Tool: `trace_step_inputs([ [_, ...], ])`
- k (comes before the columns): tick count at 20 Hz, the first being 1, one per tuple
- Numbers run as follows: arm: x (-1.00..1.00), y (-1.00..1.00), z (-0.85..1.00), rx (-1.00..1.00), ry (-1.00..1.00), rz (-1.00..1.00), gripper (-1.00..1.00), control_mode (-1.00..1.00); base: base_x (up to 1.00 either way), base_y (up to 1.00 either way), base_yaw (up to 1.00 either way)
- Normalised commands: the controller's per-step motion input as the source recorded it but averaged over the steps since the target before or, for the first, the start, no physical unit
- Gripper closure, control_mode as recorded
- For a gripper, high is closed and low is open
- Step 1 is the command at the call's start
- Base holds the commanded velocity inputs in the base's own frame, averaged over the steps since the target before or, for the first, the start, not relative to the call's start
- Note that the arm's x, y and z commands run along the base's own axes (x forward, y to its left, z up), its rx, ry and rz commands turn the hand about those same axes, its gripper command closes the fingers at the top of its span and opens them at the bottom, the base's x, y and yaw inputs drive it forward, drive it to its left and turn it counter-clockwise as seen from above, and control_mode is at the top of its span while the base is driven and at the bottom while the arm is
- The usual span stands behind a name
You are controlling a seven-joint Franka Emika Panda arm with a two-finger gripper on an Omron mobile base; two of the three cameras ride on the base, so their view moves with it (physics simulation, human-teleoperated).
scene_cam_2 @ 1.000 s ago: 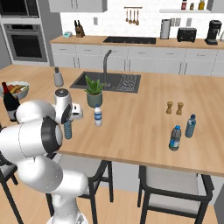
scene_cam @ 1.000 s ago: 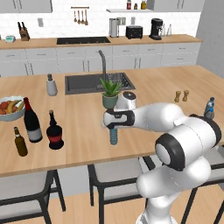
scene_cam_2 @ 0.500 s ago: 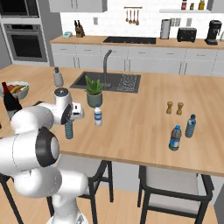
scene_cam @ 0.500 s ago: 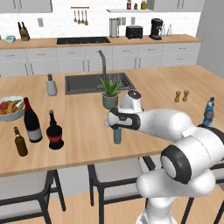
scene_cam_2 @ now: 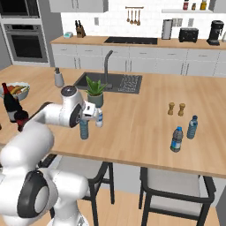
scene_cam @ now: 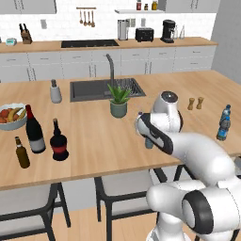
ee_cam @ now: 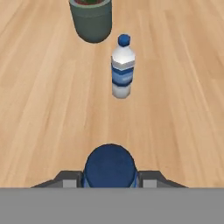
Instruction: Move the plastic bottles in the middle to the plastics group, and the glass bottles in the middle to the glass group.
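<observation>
Fingers [ee_cam: 151, 178] pinch the blue cap of a bluish plastic bottle [scene_cam_2: 84, 129] mid-way along the wooden table [scene_cam_2: 145, 110]; a blue-labelled white plastic bottle [ee_cam: 122, 65] just beside it remains. The squat dark red-labelled glass bottle [scene_cam: 59, 143] already stands by the tall wine bottle [scene_cam: 35, 131].

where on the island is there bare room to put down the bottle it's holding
Bare wood lies between the salt and pepper shakers and the plant pot, and along the front edge left of the two bottles at the right. The left end is crowded: fruit bowl, wine bottle, squat bottle, beer bottle.
</observation>
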Motion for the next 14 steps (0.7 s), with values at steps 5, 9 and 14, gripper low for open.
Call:
trace_step_inputs([
  [5, -0.18, -1.0, 0.32, 0.0, 0.0, -0.29, 1.0, -1.0, 0.0, 0.0, 0.0],
  [9, -0.06, -1.0, 0.27, 0.0, 0.0, -0.28, 1.0, -1.0, 0.0, 0.0, 0.0],
  [14, 0.0, -1.0, 0.04, 0.0, 0.0, -0.27, 1.0, -1.0, 0.0, 0.0, 0.0],
])
